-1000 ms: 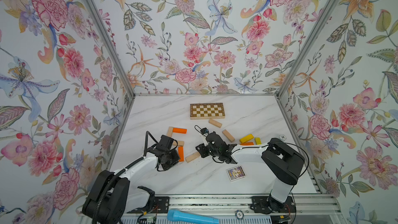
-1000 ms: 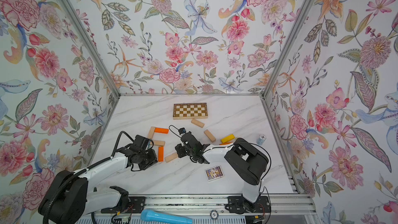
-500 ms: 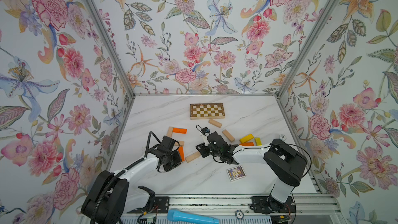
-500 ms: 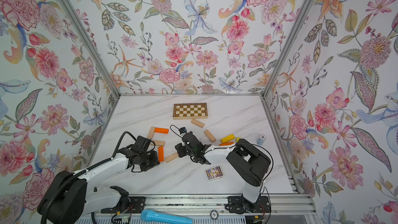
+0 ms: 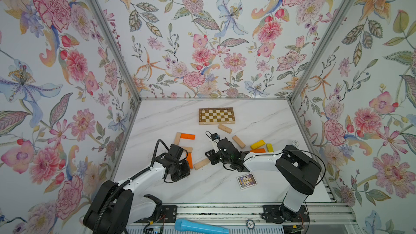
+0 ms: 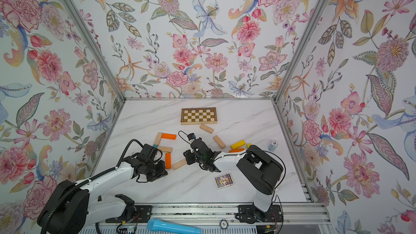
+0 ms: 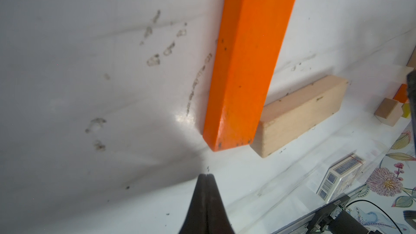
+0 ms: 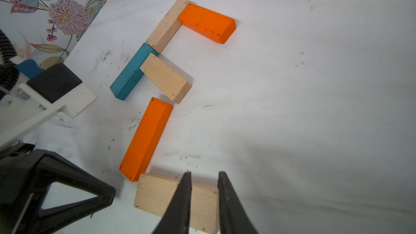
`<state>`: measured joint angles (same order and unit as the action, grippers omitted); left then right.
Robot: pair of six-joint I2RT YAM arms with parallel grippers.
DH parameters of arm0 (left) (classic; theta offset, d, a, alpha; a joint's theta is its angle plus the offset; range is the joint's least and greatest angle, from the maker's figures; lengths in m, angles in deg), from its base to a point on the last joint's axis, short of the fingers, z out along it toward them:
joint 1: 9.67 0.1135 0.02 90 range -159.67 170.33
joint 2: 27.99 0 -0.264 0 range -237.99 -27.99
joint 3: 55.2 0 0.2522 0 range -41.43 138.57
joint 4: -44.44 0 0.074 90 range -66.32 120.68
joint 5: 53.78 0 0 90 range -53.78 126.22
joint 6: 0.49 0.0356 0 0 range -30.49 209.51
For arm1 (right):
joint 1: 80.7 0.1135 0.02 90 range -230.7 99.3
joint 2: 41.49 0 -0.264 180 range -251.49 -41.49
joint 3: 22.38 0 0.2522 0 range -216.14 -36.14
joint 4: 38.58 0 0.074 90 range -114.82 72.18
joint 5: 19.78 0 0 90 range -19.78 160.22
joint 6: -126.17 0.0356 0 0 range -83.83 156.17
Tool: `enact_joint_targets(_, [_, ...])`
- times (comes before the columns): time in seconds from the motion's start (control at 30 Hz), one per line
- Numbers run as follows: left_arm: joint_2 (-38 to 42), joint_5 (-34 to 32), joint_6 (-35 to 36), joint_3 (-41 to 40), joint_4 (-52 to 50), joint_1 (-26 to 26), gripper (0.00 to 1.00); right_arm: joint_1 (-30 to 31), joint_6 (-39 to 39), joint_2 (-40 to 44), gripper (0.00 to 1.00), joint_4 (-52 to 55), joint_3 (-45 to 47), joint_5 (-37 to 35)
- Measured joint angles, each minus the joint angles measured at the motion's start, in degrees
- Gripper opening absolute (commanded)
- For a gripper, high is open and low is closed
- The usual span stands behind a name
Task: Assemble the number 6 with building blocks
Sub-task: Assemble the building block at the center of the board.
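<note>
A partial figure lies left of centre: an orange block, a pale block, a teal block, a pale crossbar and an upright orange block. A pale wood block lies slanted at that orange block's near end. My right gripper hovers over the pale block's right end, jaws a narrow gap apart, holding nothing. My left gripper is shut and empty, its tips on the table just short of the orange block's near end. Several loose blocks lie to the right.
A checkered board lies at the back. A small card box sits near the front right, under the right arm. A stack of chips stands by the right wall. A blue microphone lies on the front rail.
Almost nothing differs. Both arms keep nearly the same place, and the pale block by the right gripper lies where it was.
</note>
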<state>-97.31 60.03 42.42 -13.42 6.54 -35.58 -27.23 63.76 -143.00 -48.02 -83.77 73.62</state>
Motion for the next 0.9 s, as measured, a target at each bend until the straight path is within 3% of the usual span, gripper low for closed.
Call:
enact_joint_targets(0.43, [-1.22,-0.24,2.27,-0.90,4.66,0.00,0.00,-0.28,-1.05,1.57,0.22,-2.64,2.78,-0.48])
enact_joint_targets(0.9, [-0.11,-2.99,-1.01,-2.16,6.29,0.00,0.00,-0.42,-1.38,1.90,0.25,-4.28,4.44,-0.46])
